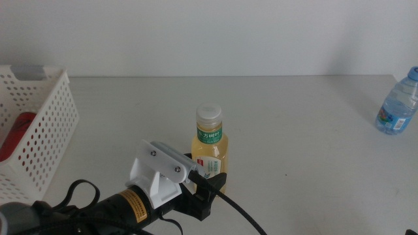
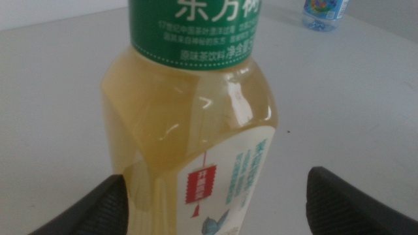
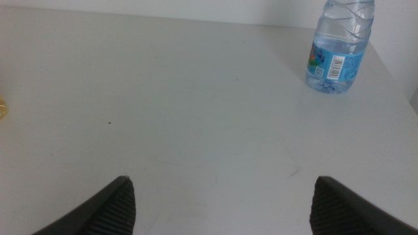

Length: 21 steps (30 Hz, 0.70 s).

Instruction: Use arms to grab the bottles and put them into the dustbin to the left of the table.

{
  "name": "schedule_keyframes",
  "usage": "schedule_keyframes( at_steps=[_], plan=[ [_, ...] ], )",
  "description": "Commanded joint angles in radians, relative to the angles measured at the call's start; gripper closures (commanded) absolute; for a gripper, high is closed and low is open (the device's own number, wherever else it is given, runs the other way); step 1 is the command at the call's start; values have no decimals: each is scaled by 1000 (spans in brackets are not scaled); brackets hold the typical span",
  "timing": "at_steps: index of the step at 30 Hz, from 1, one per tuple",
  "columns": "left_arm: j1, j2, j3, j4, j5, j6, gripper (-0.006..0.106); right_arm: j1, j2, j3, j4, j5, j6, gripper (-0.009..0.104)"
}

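Left pincer (image 1: pixel 208 186) open around upright tea bottle (image 1: pixel 209 147) mid-surface (image 1: pixel 294 130), water bottle (image 1: pixel 396 101) far right, basket (image 1: pixel 36 130) left, right pincer (image 3: pixel 215 209) open over bare surface.

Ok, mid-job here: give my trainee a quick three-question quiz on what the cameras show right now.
1. True or false: the left gripper has its jaws open around the yellow tea bottle.
2. Where does the water bottle stand? A) in the dustbin B) far right on the table C) beside the tea bottle
3. What colour is the thing lying inside the dustbin?

Key: 1 true; 2 B; 3 red. The right gripper waits open over bare table.
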Motion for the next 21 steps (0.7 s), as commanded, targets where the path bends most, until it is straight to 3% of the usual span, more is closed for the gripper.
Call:
schedule_keyframes(
  at_steps=[1,21],
  plan=[
    [-6,-9,-39,-5,-74,-15,7,-6,-21,-11,-9,-64,-11,20],
    [4,121,-195,-43,-40,-17,7,-6,-21,-11,-9,-64,-11,20]
  ],
)
